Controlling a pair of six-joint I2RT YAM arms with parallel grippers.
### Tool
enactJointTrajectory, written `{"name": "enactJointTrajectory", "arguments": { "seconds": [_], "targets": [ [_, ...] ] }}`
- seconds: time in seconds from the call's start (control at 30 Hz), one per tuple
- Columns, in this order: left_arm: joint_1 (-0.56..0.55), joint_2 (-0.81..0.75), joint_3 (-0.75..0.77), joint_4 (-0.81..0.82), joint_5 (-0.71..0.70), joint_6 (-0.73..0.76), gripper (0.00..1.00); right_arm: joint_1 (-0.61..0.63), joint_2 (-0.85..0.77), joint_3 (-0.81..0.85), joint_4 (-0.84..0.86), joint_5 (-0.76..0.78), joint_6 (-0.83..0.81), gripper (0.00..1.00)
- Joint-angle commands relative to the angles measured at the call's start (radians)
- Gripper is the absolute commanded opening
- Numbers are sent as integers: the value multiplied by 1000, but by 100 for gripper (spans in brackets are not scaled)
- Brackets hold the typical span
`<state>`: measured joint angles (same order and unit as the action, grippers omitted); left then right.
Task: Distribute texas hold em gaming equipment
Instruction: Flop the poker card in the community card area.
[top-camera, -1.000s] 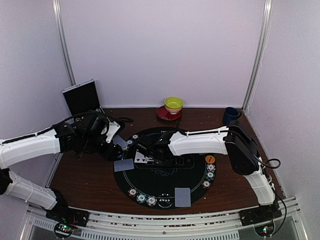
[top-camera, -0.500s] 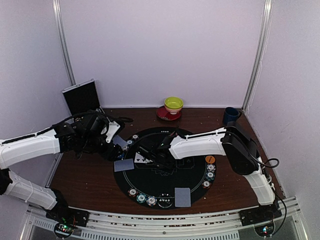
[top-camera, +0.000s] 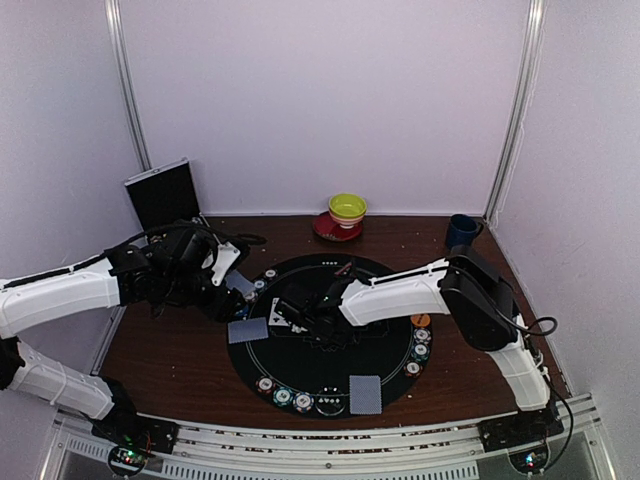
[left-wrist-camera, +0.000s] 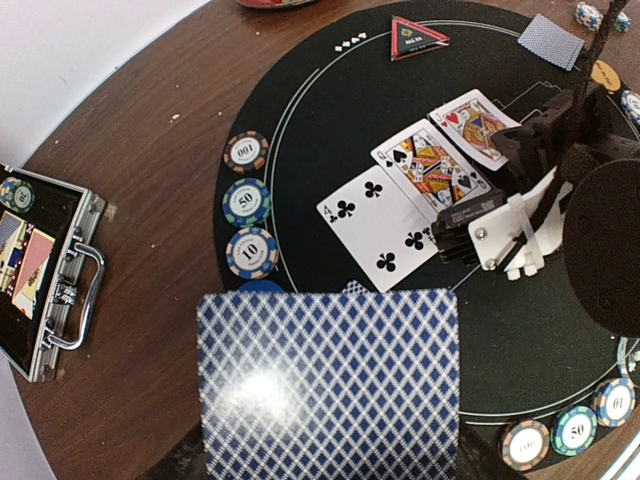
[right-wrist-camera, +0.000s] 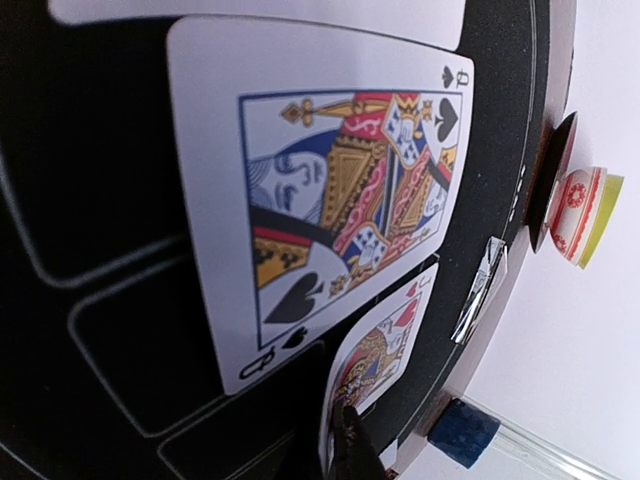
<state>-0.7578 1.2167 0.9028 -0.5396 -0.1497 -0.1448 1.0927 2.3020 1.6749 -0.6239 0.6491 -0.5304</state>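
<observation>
Left fingers (top-camera: 221, 292), mid-left in the top view, are clamped on a blue-backed card (left-wrist-camera: 330, 385). It fills the lower centre of the left wrist view and covers the fingers themselves. Can't tell if it's a single card or a stack.

Right fingers (left-wrist-camera: 462, 218) are pinched narrow with the edge of the jack of hearts between them. They sit low over the black mat (left-wrist-camera: 300, 90), centre-right in the left wrist view. Tips are at the edge of the jack of hearts; can't tell if they touch it.

The queen of spades (right-wrist-camera: 320, 200) is face up just beside the four of clubs and fully readable in the right wrist view. The third card is the jack of hearts, partly behind the right fingers. In the right wrist view a dark fingertip overlaps its bottom edge.

- **Chips:** a column of three chips (left-wrist-camera: 247, 202) at the mat's left rim, and a blue chip (left-wrist-camera: 262, 288) mostly under the held card. Three more rim chips (left-wrist-camera: 575, 430) are bottom right.
- **Button:** the orange button disc (left-wrist-camera: 605, 75) is upper right, partly hidden by the right arm.
- **Face-down cards in the top view:** a left card (top-camera: 247, 330) on the mat's left edge, and a near card (top-camera: 365, 393) at bottom centre.
- **Case:** an open chip case (left-wrist-camera: 50, 270) on the tabletop (left-wrist-camera: 150, 150), cut off at the left edge.
</observation>
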Motion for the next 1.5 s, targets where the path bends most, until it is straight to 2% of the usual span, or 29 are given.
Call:
{"name": "enactJointTrajectory", "arguments": {
  "seconds": [0.0,0.3,1.03,1.23,1.47],
  "targets": [
    [9,-30,-10,53,1,-9,63,18,-34,-25,12,-34,-12,13],
    [9,-32,-11,53,-3,-8,63,38,-64,-32,-23,-49,-7,21],
    [9,-41,-8,53,-2,-11,63,38,-210,-50,-170,13,20,61],
    [8,-47,-8,54,-1,-10,63,-62,-221,104,-245,-92,84,77],
    [8,-51,-8,55,-1,-11,63,-207,-114,331,-274,-283,245,95]
  ]
}}
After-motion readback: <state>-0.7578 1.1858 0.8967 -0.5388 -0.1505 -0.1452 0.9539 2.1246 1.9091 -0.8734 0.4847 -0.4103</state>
